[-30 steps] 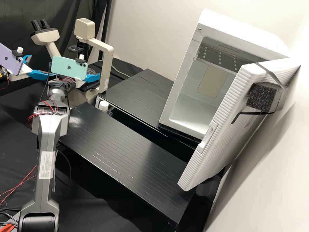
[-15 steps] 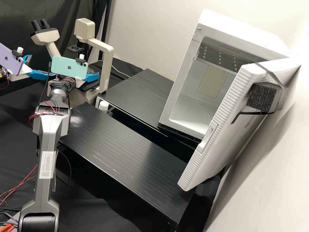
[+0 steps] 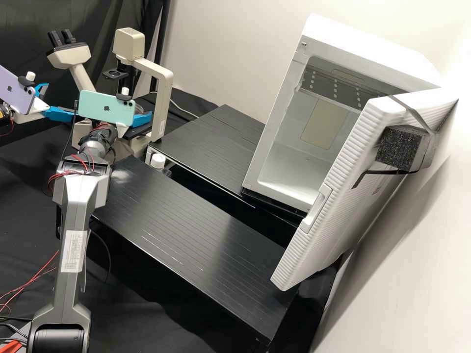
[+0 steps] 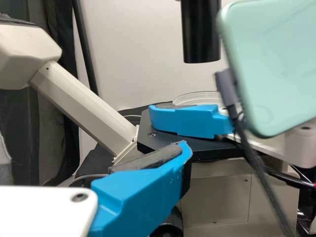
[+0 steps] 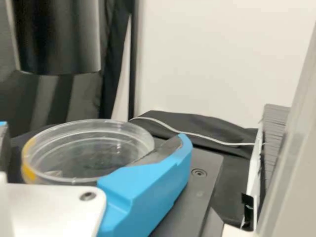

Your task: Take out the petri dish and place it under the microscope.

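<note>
While the petri dish point(image 5: 89, 153) is lying flat on the dark platform point(image 5: 197, 192) of the microscope point(image 3: 160, 98), below the black tube point(image 5: 57, 37), the right gripper point(image 3: 141, 118) is keeping its fingers spread with the dish between them. One finger is standing just beside the dish; whether it is touching the rim, one cannot tell. Toward the other finger, a gap is showing beside the dish's yellow mark.

The left gripper point(image 3: 66, 100) is hanging in front of the microscope, its fingers also standing apart, with nothing between them.

A green phone point(image 3: 105, 108) is sitting on the right arm, and a purple phone point(image 3: 15, 92) is sitting on the left one. Beyond the near black table point(image 3: 186, 220), a white-capped bottle point(image 3: 158, 161) is standing beside the far black table point(image 3: 211, 142). A white cabinet point(image 3: 363, 41) is standing with its door point(image 3: 338, 181) open, and a dark foam block point(image 3: 397, 147) is resting against that door under a strap.
</note>
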### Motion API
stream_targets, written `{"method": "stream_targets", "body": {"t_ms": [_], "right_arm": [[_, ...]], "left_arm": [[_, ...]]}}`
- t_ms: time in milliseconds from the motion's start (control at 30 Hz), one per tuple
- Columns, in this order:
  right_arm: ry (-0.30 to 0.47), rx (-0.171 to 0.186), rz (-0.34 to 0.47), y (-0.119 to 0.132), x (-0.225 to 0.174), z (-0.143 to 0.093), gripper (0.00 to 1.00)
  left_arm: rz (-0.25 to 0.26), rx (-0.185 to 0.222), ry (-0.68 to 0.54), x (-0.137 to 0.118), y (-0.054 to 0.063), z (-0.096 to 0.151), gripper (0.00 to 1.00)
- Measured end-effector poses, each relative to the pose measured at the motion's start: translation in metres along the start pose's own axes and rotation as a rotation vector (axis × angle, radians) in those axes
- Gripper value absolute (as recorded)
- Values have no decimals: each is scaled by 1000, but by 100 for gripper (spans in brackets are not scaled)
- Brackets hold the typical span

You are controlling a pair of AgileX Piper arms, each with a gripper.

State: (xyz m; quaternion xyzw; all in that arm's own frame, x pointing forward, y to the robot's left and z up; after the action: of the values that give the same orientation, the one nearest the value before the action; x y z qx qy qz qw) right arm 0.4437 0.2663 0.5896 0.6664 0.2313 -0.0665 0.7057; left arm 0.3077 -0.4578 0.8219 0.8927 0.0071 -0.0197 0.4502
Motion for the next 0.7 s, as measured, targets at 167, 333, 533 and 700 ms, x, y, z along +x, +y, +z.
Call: {"method": "stream_targets", "body": {"t_ms": [167, 333, 533, 700], "right_arm": [[62, -4, -6, 5, -22, 0, 100], [109, 27, 40, 21, -55, 0, 100], [150, 19, 122, 33, -103, 12, 100], [199, 4, 207, 38, -144, 20, 100]], "left_arm": [[0, 0, 0, 0, 0, 0, 100], [0, 0, 0, 0, 0, 0, 100], [0, 0, 0, 0, 0, 0, 100], [0, 0, 0, 0, 0, 0, 100]]}}
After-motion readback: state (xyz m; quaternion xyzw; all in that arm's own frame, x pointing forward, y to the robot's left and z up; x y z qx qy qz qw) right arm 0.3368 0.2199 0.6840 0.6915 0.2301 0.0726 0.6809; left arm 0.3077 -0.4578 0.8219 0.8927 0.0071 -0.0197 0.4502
